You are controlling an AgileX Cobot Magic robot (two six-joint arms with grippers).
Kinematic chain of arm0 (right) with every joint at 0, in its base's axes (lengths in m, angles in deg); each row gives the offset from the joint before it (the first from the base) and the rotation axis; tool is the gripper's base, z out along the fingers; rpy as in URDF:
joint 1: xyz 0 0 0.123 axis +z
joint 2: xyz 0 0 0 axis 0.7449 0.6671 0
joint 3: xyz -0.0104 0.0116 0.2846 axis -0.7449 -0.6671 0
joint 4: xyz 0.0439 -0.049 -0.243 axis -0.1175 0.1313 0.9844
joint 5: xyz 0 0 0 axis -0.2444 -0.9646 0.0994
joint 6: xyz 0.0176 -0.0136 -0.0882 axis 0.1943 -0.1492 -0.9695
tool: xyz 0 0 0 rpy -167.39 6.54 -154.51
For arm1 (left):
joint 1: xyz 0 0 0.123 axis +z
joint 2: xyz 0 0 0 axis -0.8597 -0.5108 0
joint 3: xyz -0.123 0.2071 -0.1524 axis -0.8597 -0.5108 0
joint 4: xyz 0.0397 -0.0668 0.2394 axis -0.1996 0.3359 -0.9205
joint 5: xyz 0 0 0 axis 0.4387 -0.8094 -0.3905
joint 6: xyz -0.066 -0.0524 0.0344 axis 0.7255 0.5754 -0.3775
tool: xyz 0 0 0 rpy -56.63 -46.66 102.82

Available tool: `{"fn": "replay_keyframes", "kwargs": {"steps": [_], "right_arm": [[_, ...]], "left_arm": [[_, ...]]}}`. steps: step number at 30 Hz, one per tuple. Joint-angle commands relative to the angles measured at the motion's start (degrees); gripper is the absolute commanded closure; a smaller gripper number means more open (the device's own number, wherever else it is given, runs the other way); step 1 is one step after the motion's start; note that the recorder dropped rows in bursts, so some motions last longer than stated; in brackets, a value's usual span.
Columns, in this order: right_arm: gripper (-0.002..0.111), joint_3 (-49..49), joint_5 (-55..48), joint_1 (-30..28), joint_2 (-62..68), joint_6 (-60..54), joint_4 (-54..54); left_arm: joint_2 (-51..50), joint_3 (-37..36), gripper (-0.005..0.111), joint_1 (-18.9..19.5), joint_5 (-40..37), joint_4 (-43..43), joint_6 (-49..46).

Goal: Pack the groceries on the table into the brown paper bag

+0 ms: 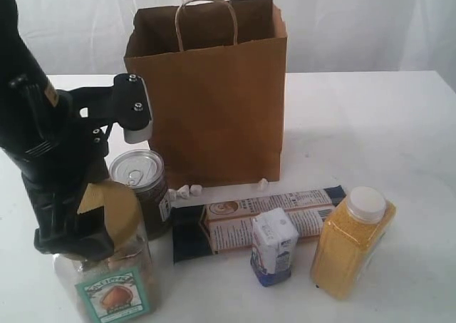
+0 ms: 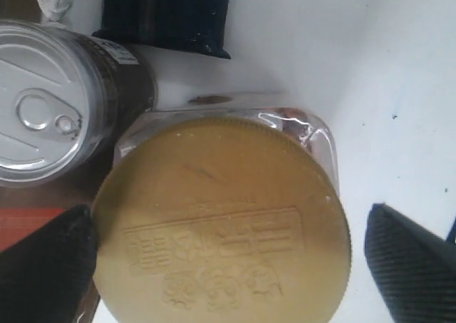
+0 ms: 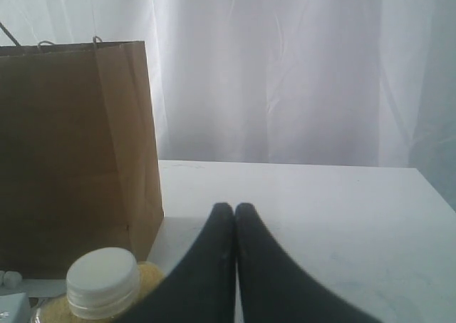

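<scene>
My left fingers are spread wide on either side of the tan lid of the clear jar, not gripping it. My right fingers are pressed together, empty.

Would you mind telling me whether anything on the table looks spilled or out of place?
A few small white crumbs lie scattered on the table at the foot of the brown paper bag, like a spill.

The exterior view looks slightly down across the table at the brown paper bag. The left wrist view stares straight down, very close, onto the jar lid beneath the left gripper. The right wrist view faces level past the right gripper; the bag and bottle ahead of it are shared with the exterior view.
</scene>
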Motion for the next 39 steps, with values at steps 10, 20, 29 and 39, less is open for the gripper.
{"fn": "replay_keyframes", "kwargs": {"steps": [10, 20, 29, 39], "right_arm": [[0.108, -0.27, 0.22, -0.51, -0.37, -0.05, 0.35], [0.108, -0.27, 0.22, -0.51, -0.37, -0.05, 0.35], [0.108, -0.27, 0.22, -0.51, -0.37, -0.05, 0.35], [0.108, -0.27, 0.22, -0.51, -0.37, -0.05, 0.35]], "left_arm": [[-0.95, -1.51, 0.001, -0.19, -6.33, 5.28, 1.45], [-0.70, -1.40, 0.001, -0.19, -6.49, 3.08, 1.45], [1.56, -1.40, 0.001, -0.19, -6.17, -2.34, 2.05], [2.30, -0.18, 0.001, -0.19, -6.17, -3.18, 3.14]]}}
